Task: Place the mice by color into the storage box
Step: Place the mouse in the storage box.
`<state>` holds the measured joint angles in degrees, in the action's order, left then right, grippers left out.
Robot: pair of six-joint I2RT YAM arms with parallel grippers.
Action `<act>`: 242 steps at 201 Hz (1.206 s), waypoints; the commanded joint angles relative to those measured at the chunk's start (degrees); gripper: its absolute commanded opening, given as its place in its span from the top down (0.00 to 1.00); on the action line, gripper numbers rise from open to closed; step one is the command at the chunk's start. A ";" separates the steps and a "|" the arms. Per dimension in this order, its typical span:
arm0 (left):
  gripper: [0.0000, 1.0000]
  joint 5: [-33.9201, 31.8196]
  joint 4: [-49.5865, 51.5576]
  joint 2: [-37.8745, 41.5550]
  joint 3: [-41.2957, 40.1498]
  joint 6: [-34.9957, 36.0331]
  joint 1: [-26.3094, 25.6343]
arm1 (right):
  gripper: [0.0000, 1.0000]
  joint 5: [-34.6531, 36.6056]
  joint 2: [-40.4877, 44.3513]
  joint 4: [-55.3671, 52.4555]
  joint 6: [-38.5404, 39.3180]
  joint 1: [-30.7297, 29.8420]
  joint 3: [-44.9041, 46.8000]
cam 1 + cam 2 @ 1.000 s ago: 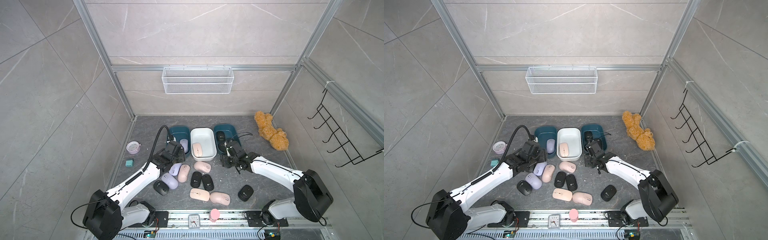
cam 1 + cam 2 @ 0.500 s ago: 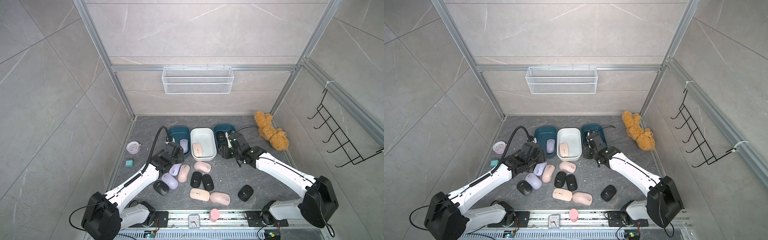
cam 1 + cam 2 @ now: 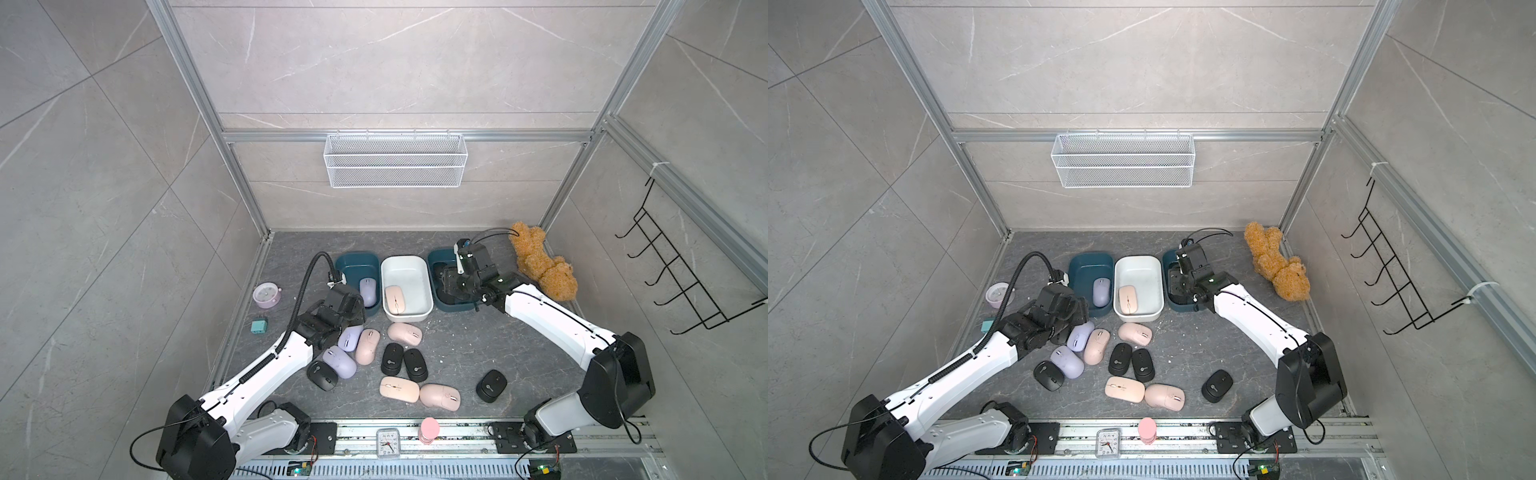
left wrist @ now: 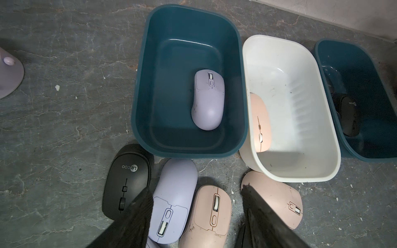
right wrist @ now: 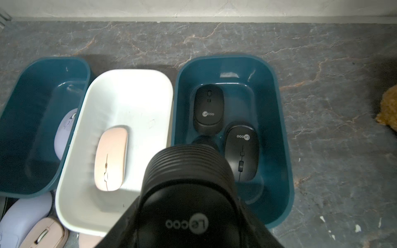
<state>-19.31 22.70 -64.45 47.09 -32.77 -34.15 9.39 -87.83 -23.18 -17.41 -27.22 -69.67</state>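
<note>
Movement: right gripper [image 3: 451, 286], clamping a black mouse [image 5: 189, 191], has reached over the rightmost bin [image 5: 279, 139]; left gripper [image 4: 195, 191] gapes above a lavender mouse [image 4: 171, 193].

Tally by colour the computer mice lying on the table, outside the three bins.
Lavender oval computer mice: 2
Pale pink oval mice: 4
Matte black oval mice: 5 (one shows only in the left wrist view)
Total: 11
</note>
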 commanded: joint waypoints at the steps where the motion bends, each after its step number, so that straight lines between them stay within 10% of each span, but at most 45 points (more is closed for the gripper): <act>1: 0.31 -1.60 0.40 1.86 -0.59 1.84 -0.26 | 0.46 0.42 -2.55 1.32 1.93 2.04 -3.02; 242: 0.31 -4.16 -2.40 -1.57 -1.04 3.94 0.08 | 0.47 4.31 -34.23 10.09 4.58 10.60 -21.73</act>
<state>-22.44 22.15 -65.67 46.15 -29.98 -34.15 12.08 -120.36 -13.28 -13.21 -16.84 -89.32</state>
